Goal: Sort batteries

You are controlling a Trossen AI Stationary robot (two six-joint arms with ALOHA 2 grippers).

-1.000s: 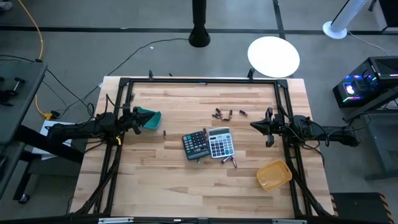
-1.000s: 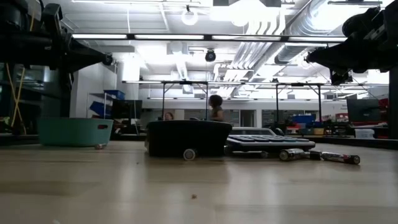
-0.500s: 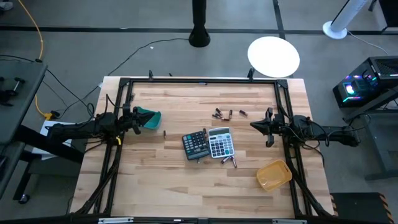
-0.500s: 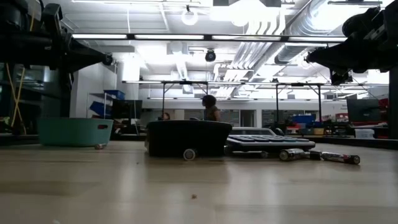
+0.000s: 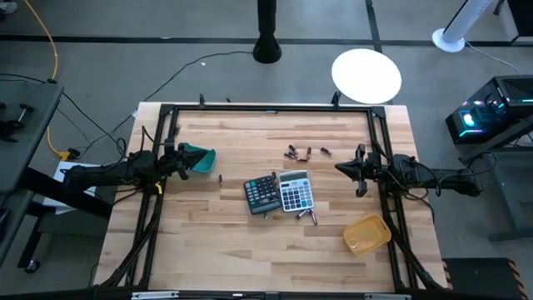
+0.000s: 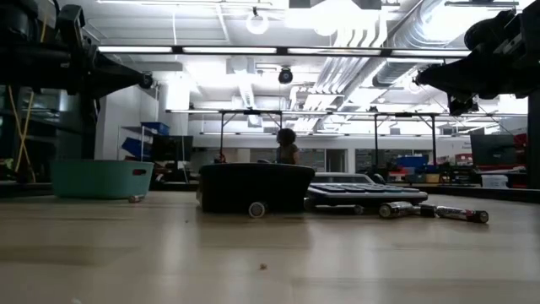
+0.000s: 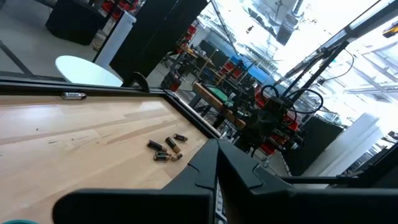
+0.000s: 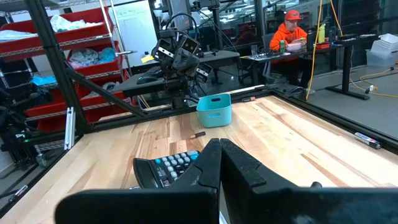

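Several small batteries lie in a loose cluster (image 5: 301, 152) on the wooden table's far middle, also seen in the left wrist view (image 7: 165, 149). One battery (image 5: 221, 177) lies alone near the teal tray (image 5: 201, 158). More batteries (image 5: 308, 217) lie by the calculators, and the low view shows these (image 6: 460, 214) resting on their sides. My left gripper (image 5: 185, 157) hangs shut in the air by the teal tray's left edge. My right gripper (image 5: 339, 167) hovers shut at the table's right, pointing toward the cluster. Neither touches anything.
A dark calculator (image 5: 261, 194) and a grey calculator (image 5: 296, 191) sit side by side at the table's middle. A yellow tray (image 5: 367, 234) stands near the right near corner. A black frame (image 5: 266, 108) borders the table. Bare wood lies along the near side. A person sits in the room beyond (image 8: 291, 34).
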